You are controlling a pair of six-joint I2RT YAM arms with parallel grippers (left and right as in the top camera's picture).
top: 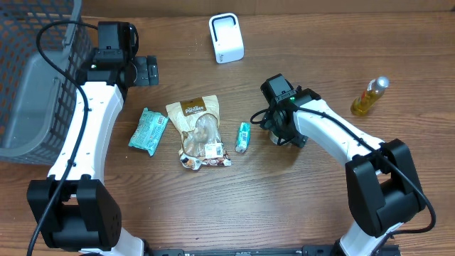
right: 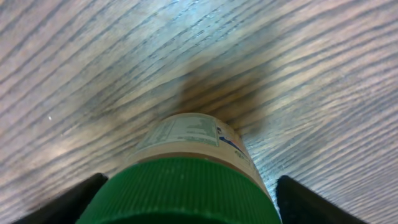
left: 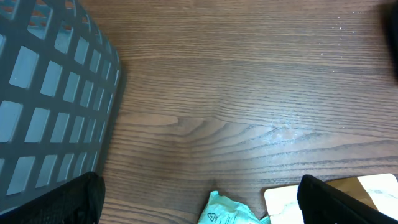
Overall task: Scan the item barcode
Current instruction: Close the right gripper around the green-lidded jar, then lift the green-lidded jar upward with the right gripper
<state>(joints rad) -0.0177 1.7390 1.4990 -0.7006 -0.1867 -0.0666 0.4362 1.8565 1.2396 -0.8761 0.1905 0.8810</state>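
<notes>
One broad wooden surface carries everything. A grey mesh basket takes up its far left edge. The left arm runs alongside the basket, and its left pincer is spread wide. In the left wrist view its dark fingers sit at the two lower corners, with only bare wood and the edges of packets between them. The right arm reaches in from the right, and the right pincer hangs over a spot right of centre. In the right wrist view its fingers flank the lid of the green-lidded jar. The lid faces the camera, the white printed label runs away toward the wood, and a dark shadow lies just past it. I cannot tell whether the fingers are squeezing the lid or only standing beside it, nor whether the jar touches the wood. A brown snack pouch lies flat at centre. A teal packet sits just to its left. The white scanner stands near the far edge. A yellow bottle lies well apart at the right. A small teal tube rests between the pouch and the right pincer.
</notes>
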